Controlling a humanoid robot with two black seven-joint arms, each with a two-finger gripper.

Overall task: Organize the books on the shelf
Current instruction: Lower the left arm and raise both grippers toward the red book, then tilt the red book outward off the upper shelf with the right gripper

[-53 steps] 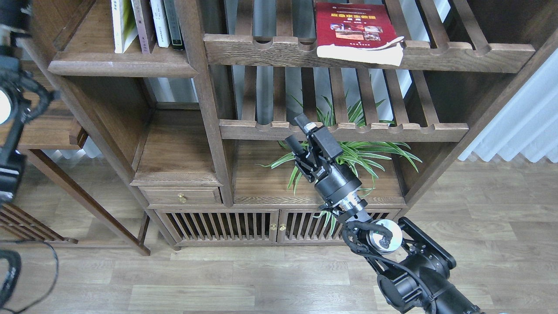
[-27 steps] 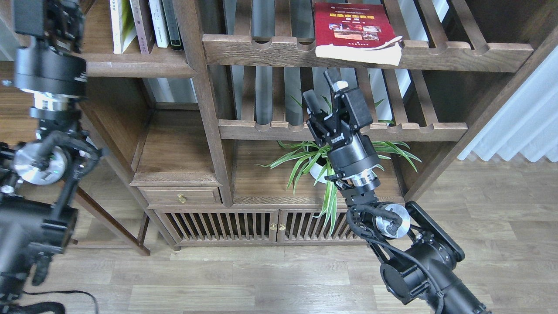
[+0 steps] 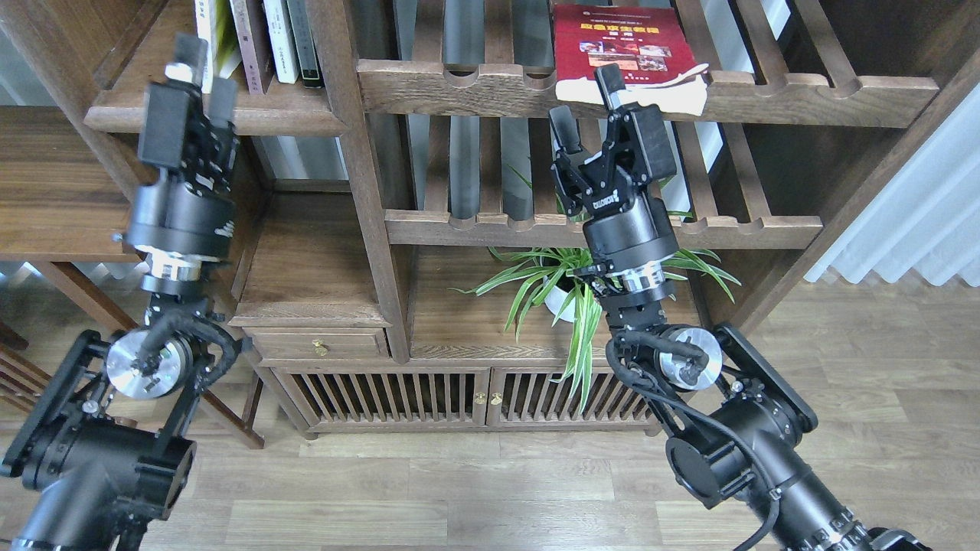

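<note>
Now both grippers up: right gripper (image 3: 588,105) wide under red book (image 3: 622,46), left gripper (image 3: 205,73) narrow, empty, by shelf (image 3: 214,116).

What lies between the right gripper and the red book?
Almost nothing: in the head view the open right gripper reaches the red book, only the slatted rack's notched front rail there.

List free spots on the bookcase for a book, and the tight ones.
Free: shelf left of the upright books; cubby above the drawer; rack right of the red book. Crowded: plant bay, and around both grippers, left, right.
</note>
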